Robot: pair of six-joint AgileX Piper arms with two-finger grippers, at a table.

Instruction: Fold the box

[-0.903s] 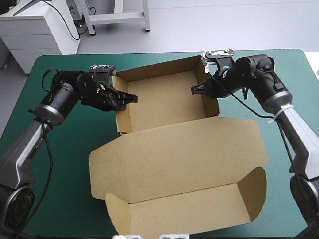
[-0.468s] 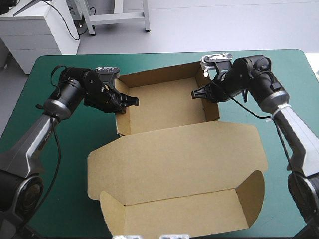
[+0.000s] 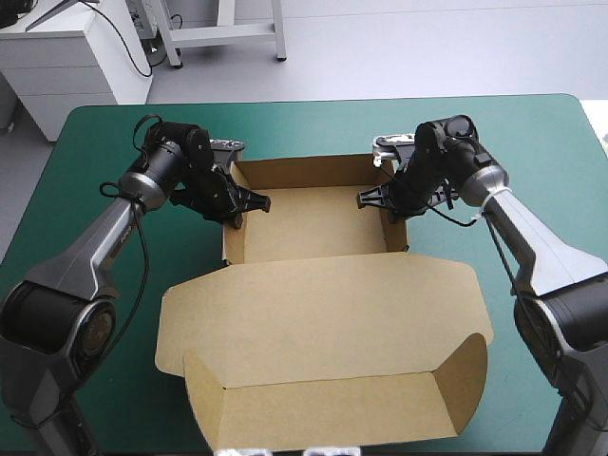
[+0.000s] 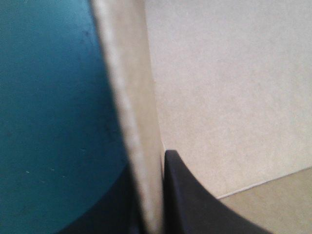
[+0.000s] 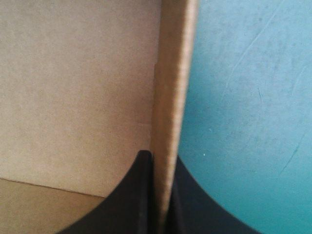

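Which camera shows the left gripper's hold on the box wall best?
Left wrist view: the box wall stands edge-on between the fingers, pinched. The high view shows the left gripper at that wall, contact too small to judge. The right wrist view shows only the opposite wall.

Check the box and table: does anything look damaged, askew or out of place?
Nothing stands out. The box looks undamaged: its tray walls stand upright and the lid lies flat on the teal-green table. The left jaws pinch the tray's left wall, the right jaws its right wall.
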